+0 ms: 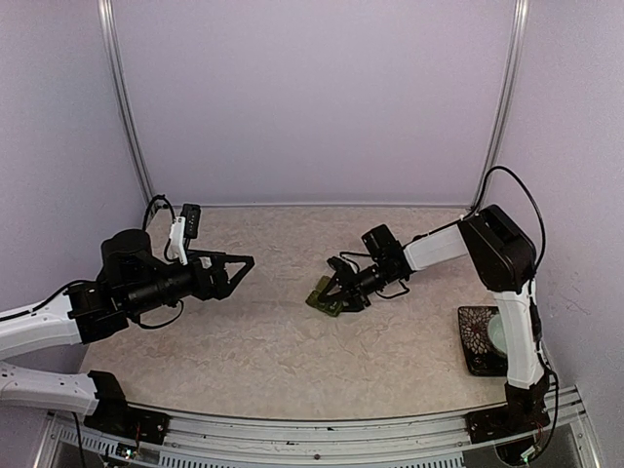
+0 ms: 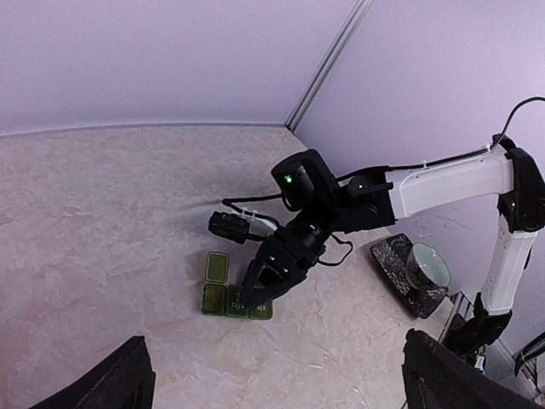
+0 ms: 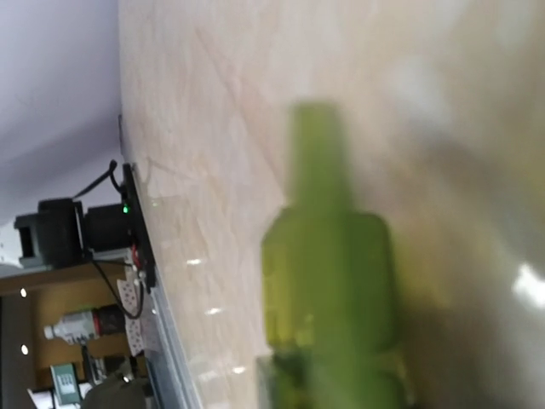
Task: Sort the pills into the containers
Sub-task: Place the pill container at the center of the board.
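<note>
The pill-box strip (image 2: 215, 300) lies on the desk (image 1: 244, 351) directly beneath the right hand (image 2: 262, 288). It is dark green, glossy, slightly see-through plastic, made of three joined square compartments with rounded corners. One lid (image 2: 218, 267) lies flipped open and flat at the end farthest from the hand's wrist. A pale mark on one closed lid is too small to read. The right hand's dark fingertips come down onto the strip's near end. Whether they pinch it or only touch it I cannot tell, and the wrist view is a green blur.

The desk is glossy beige with marble-like veining. Behind the right hand, near its arm's base, a pale mug (image 2: 426, 266) sits on a dark patterned square mat (image 2: 390, 256). The left hand (image 1: 242, 276) hovers well apart, fingers spread wide and holding nothing.
</note>
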